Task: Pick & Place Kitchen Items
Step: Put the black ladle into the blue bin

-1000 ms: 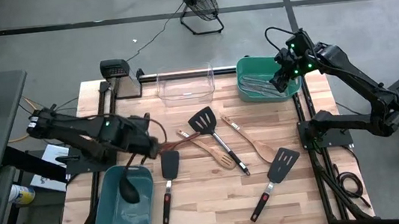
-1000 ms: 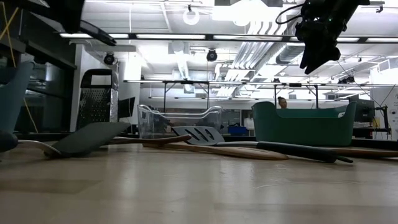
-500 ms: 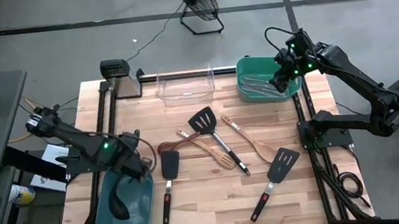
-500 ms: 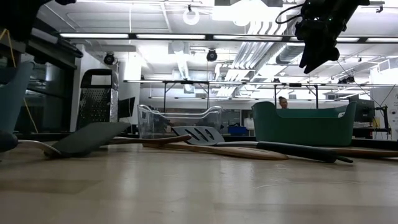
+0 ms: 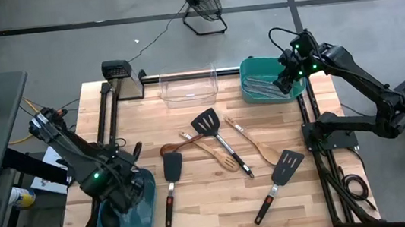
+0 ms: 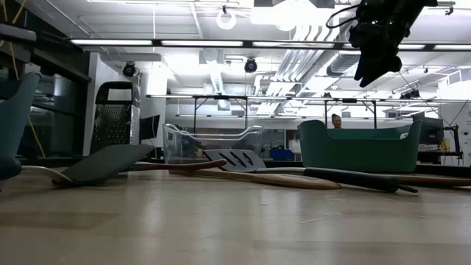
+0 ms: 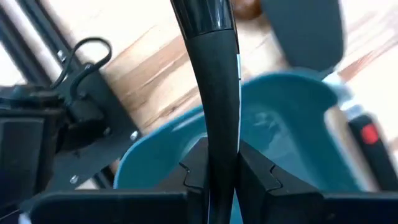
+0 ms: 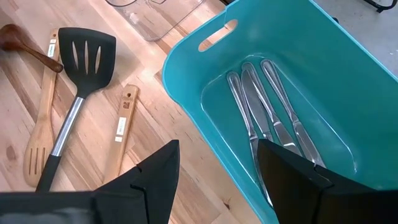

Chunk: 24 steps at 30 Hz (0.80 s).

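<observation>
Left gripper (image 7: 214, 177): clamped on the black ladle (image 7: 214, 93) by its handle, low over the teal tub (image 5: 145, 204) at the table's near left corner. Step in hand: placing; next, by my reckoning, release into the tub. Remaining utensils: loose mid-table, among them a slotted turner (image 5: 207, 122). Clear bin (image 5: 189, 86): looks empty. Green tub (image 8: 323, 74): silvery metal pieces (image 8: 264, 109). Right gripper (image 8: 217, 165): fingers apart, empty, above that tub.

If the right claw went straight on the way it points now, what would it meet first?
Probably the silvery metal pieces lying in the green tub: the open right claw hangs above that tub, aimed down into it. Depth is unclear.
</observation>
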Available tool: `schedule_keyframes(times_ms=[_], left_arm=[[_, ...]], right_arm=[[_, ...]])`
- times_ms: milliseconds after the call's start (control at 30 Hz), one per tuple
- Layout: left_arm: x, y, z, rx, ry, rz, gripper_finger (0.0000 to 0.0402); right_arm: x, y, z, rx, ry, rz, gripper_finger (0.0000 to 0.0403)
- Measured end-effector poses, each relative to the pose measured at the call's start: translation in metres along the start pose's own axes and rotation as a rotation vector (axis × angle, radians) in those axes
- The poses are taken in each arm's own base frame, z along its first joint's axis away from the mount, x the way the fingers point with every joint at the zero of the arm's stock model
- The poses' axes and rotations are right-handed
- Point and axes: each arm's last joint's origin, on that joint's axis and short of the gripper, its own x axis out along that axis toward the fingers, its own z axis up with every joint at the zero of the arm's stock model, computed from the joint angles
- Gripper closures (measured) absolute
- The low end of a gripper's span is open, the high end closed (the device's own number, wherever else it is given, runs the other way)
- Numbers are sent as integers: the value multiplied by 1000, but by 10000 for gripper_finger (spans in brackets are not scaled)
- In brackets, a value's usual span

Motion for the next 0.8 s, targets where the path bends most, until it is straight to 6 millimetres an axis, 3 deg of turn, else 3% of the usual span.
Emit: schedule_keyframes(times_ms=[367, 800], left_arm=[[6, -4, -15, 150, 54, -54, 358], [16, -24, -25, 78, 84, -73, 358]], right_arm=[[0, 0, 2, -21, -15, -2, 195], [0, 0, 2, -24, -25, -3, 195]])
